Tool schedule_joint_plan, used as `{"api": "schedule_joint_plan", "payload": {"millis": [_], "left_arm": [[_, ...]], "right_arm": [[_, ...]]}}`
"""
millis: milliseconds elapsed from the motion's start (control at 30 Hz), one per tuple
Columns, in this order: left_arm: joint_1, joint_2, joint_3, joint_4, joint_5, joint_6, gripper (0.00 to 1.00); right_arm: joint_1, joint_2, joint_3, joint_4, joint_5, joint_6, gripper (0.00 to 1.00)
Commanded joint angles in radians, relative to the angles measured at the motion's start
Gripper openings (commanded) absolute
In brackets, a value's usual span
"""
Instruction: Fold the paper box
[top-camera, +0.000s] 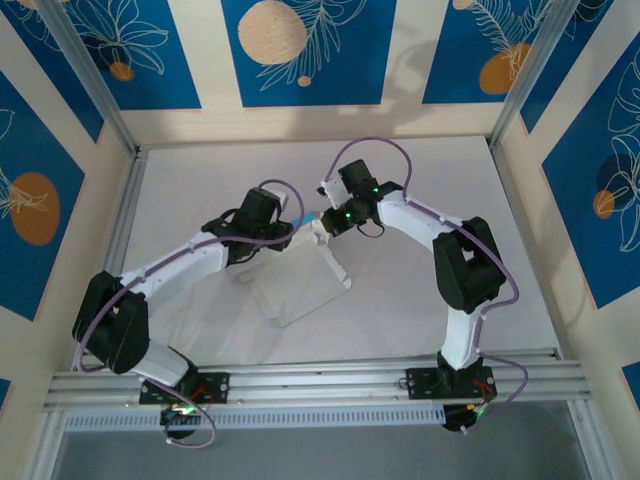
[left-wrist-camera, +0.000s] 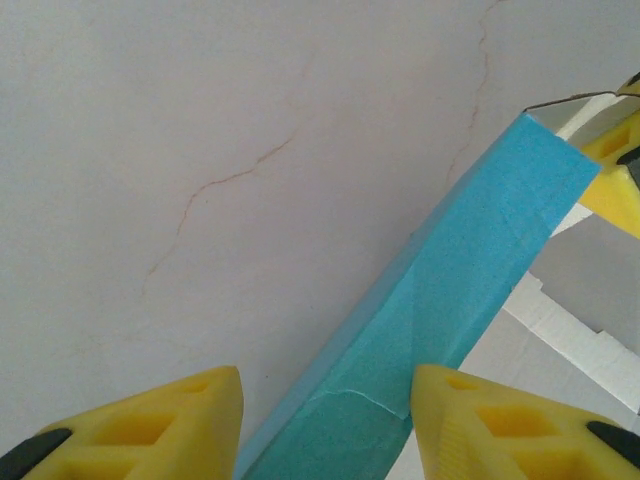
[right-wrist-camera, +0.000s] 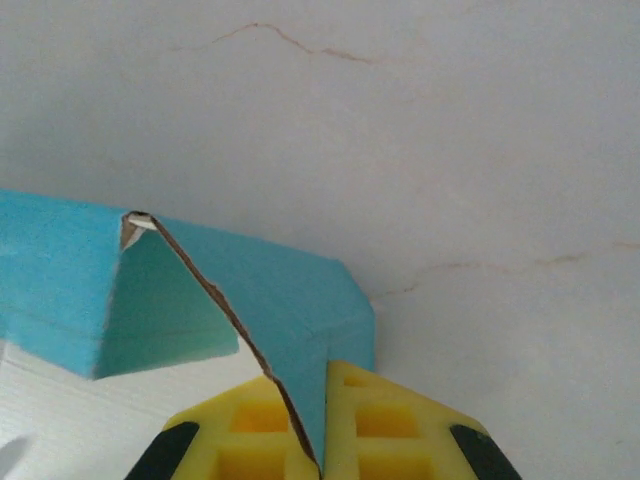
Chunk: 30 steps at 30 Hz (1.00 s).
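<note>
Looking down from above, the white table (top-camera: 430, 170) takes up most of the scene, faint cracks and all. The paper box (top-camera: 295, 295) lies on it right under and between both hands, mostly a flat white sheet, with one light-blue wall folded up at the end where the two hands meet. That blue strip runs from the left hand (left-wrist-camera: 325, 400) across to the right hand (right-wrist-camera: 310, 420). The left hand is open, its yellow fingers spread on either side of the strip. One finger looks right up against the card, though I honestly can't tell whether it's touching. The right hand is closed tight, pinching the thin edge of a blue flap that sticks up between its fingers, and the folded corner of the box sits just beyond its fingertips.
</note>
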<state>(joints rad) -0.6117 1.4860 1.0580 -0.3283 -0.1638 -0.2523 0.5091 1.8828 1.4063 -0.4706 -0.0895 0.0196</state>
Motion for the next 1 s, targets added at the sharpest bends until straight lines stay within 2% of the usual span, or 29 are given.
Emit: {"api": "schedule_joint_plan", "payload": {"millis": [0,233,500,700,833,967], "left_arm": [[-0.016,0.013,-0.018,-0.009,-0.016,0.019,0.48],[-0.023,0.016,-0.024,-0.004,-0.009,0.016,0.47],[-0.034,0.029,-0.038,0.010,-0.005,0.008,0.47],[-0.045,0.039,-0.047,0.023,-0.012,0.004,0.47],[-0.046,0.043,-0.046,0.025,-0.011,0.004,0.47],[-0.046,0.040,-0.048,0.028,-0.017,0.011,0.46]], "right_arm": [[-0.004,-0.008,0.022,-0.068,-0.111,0.115,0.06],[-0.013,-0.002,0.036,-0.056,-0.185,0.286,0.13],[-0.014,0.019,0.066,-0.082,-0.242,0.403,0.26],[-0.011,-0.025,-0.064,0.073,-0.312,0.502,0.32],[0.007,-0.046,-0.125,0.151,-0.338,0.465,0.35],[0.022,-0.059,-0.160,0.182,-0.333,0.336,0.35]]}}
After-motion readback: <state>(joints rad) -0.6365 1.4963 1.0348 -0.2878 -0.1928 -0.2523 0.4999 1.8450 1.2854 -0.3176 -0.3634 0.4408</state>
